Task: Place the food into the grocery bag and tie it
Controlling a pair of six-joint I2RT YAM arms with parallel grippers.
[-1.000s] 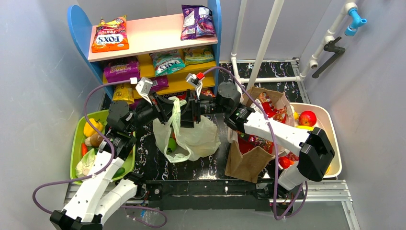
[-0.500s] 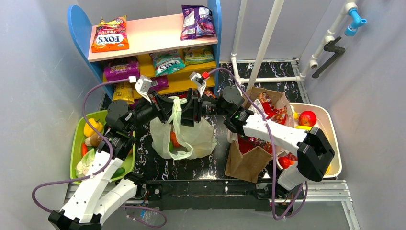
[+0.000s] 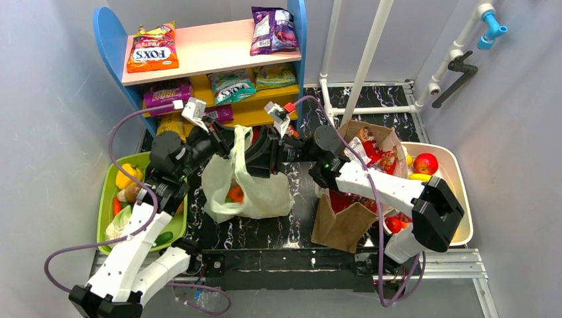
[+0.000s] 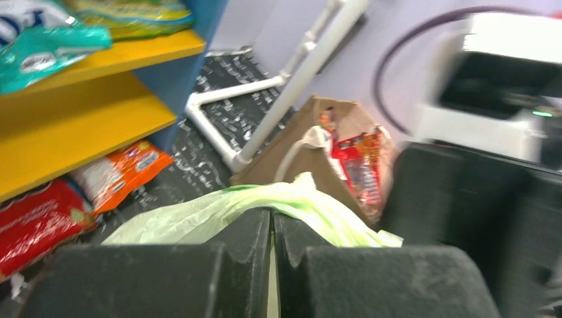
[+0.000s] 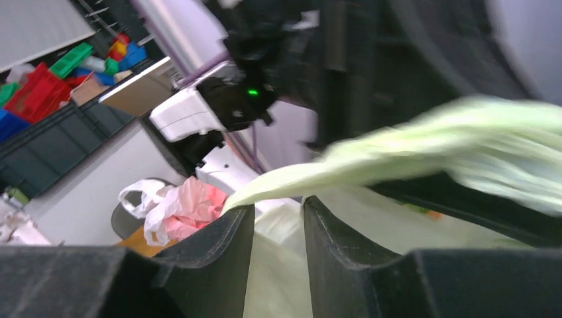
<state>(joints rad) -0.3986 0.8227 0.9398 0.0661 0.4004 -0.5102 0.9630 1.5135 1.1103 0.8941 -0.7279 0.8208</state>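
Observation:
The pale-green grocery bag (image 3: 255, 192) stands on the dark mat between my two arms, and a round orange piece of food (image 3: 233, 193) shows through its film. My left gripper (image 3: 224, 140) is at the bag's top left. In the left wrist view this gripper (image 4: 272, 215) is shut on a bunched fold of the bag (image 4: 212, 209). My right gripper (image 3: 257, 154) is at the bag's top right. In its own view the right gripper (image 5: 278, 211) has its jaws a little apart, with bag film (image 5: 278, 265) lying in the gap and a stretched handle (image 5: 397, 152) crossing above.
A green tray (image 3: 106, 205) at the left holds a yellow pepper (image 3: 127, 175) and other vegetables. A brown paper bag (image 3: 341, 228) of packets stands to the right, beside a white tub (image 3: 460, 199) with a red apple (image 3: 425, 163). A snack shelf (image 3: 212, 53) stands behind.
My left gripper has moved toward the shelf with the bag's top. The bag has slid left and pulled taller. The right jaws have narrowed.

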